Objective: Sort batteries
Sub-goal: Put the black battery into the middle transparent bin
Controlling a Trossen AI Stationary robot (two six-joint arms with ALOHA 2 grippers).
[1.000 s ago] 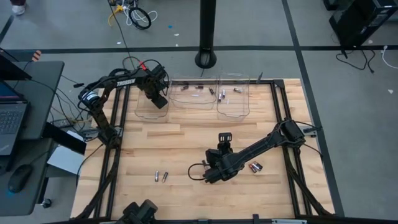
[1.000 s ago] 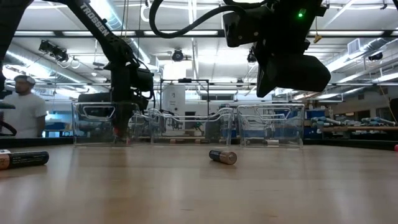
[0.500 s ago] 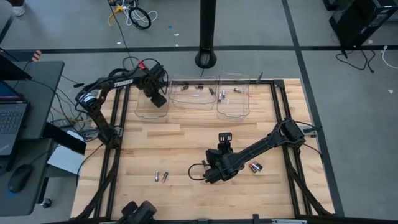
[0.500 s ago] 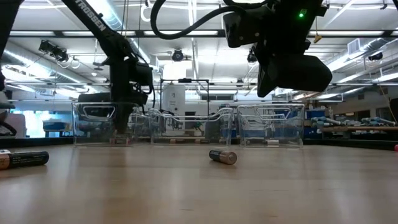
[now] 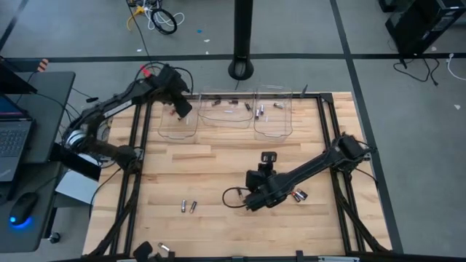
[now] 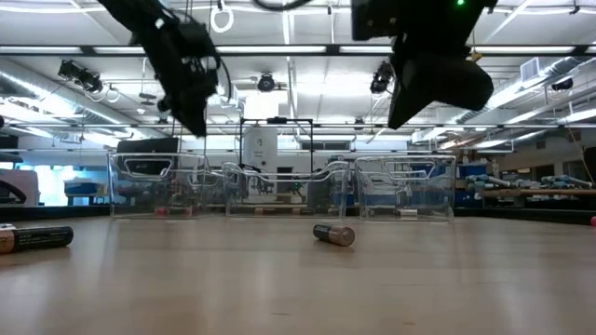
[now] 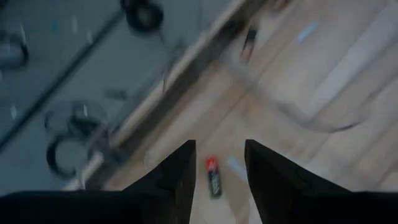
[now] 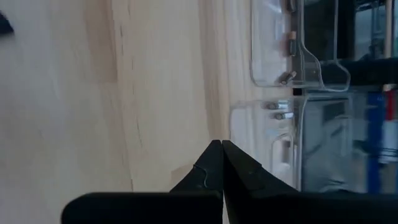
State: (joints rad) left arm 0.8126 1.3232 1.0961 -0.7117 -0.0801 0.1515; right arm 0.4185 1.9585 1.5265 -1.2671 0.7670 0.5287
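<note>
- Wooden planks make up the table (image 5: pixel 218 167), framed by dark rails, and we place everything against the row of three clear bins (image 5: pixel 226 113) along its far edge.
- From above we see the left gripper (image 5: pixel 180 108) over the leftmost bin, while the right gripper (image 5: pixel 256 198) hangs over mid-table, well short of the bins.
- Only the left wrist view shows what lies below that arm: a red-ended battery (image 7: pixel 213 176) lying between its two dark fingers (image 7: pixel 180 174), which stand apart and touch nothing.
- In the right wrist view the fingers (image 8: pixel 211 163) are pressed together with nothing between them; beyond them, small batteries (image 8: pixel 278 111) lie inside the bins.
- The high view adds a pair of batteries (image 5: pixel 188 207) on the near-left planks, far from the bins, and another pair (image 5: pixel 298 195) just beside the right gripper.
- Level with the tabletop, we see one dark battery (image 6: pixel 333 234) lying alone in front of the bins and a larger one (image 6: pixel 35 237) at the near left edge; its label is too small for us to read.
- The low view alone shows the workshop behind the bins, with ceiling lights and benches.
- Lettering on the left arm may be a brand name, but we cannot make it out.
</note>
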